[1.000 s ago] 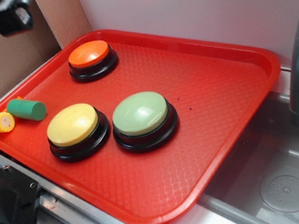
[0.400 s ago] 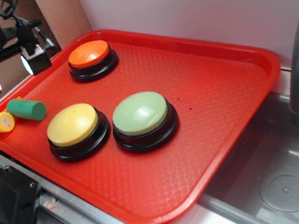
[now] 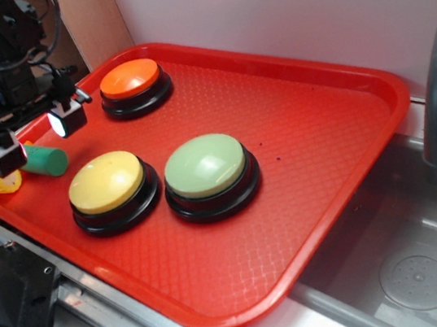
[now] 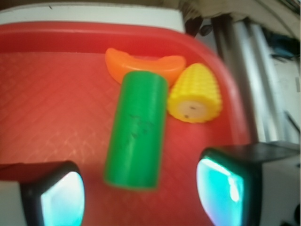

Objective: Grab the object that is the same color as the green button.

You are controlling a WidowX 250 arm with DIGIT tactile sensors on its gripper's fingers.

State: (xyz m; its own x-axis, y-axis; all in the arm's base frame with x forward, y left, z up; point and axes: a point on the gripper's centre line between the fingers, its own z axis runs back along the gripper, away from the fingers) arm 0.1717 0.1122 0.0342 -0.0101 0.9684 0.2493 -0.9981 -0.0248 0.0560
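The claw (image 4: 141,200) gapes wide and empty, poised above the cylinder (image 4: 137,129). By the wrist view, the cylinder lies between the two fingers, its long axis running along them, touching the corn (image 4: 196,93) at its far end.
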